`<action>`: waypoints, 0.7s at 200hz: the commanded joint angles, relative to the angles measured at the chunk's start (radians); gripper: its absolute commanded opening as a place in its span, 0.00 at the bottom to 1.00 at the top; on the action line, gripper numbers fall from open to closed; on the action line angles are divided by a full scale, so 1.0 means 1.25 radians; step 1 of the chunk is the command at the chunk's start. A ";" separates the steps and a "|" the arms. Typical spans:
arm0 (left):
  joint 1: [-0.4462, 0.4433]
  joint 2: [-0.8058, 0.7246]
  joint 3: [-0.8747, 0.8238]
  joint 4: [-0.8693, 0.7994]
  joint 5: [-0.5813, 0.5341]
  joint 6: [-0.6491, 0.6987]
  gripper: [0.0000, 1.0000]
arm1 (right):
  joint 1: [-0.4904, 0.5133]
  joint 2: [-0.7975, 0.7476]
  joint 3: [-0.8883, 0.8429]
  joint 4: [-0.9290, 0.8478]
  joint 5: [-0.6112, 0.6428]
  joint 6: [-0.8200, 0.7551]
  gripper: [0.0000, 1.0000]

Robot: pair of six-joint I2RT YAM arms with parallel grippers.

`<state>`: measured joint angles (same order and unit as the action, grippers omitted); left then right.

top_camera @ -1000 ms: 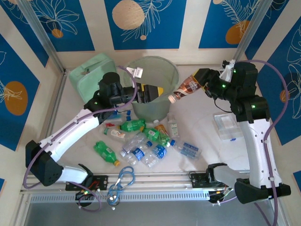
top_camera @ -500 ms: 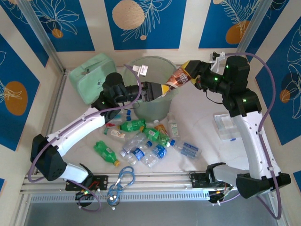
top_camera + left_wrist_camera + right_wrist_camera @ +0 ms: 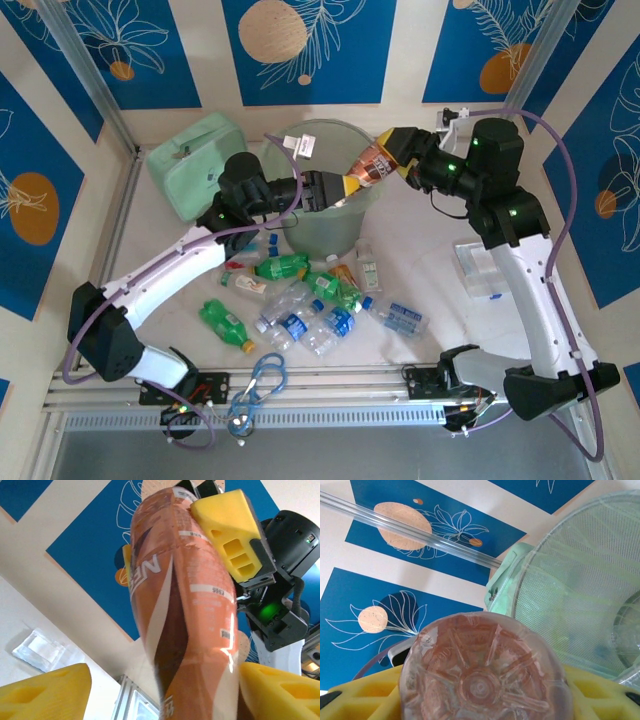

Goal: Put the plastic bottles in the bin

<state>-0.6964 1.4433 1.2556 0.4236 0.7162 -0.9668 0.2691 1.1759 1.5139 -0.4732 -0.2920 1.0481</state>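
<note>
My right gripper (image 3: pixel 397 150) is shut on the base of a brown-and-orange labelled plastic bottle (image 3: pixel 366 170), which slants cap-down over the right rim of the pale-green bin (image 3: pixel 325 236). In the right wrist view the bottle's base (image 3: pixel 482 675) sits between the yellow fingers, with the bin's mesh wall (image 3: pixel 580 590) beyond. My left gripper (image 3: pixel 333 190) reaches across the bin with open jaws on either side of the bottle's lower part (image 3: pixel 185 605). The right pad (image 3: pixel 280 690) lies against the bottle; the left pad (image 3: pixel 45 692) stands apart. Several loose bottles (image 3: pixel 310 300) lie in front of the bin.
A mint-green zip case (image 3: pixel 195 160) lies left of the bin. To the right, a clear plastic box (image 3: pixel 485 268) sits beside the right arm. A blue carabiner (image 3: pixel 262 385) lies at the near edge, and a green bottle (image 3: pixel 225 325) rests left of the pile.
The right gripper has carried the bottle a little further left over the bin's rim. The left gripper has come under the bottle and its jaws have narrowed around it.
</note>
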 commanded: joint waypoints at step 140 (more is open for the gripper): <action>0.039 0.000 0.074 -0.109 0.006 0.118 0.47 | -0.023 -0.023 0.065 -0.182 0.129 -0.115 0.92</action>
<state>-0.6807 1.4433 1.2743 0.3325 0.7238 -0.8738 0.2695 1.1873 1.5410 -0.5873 -0.2070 0.9768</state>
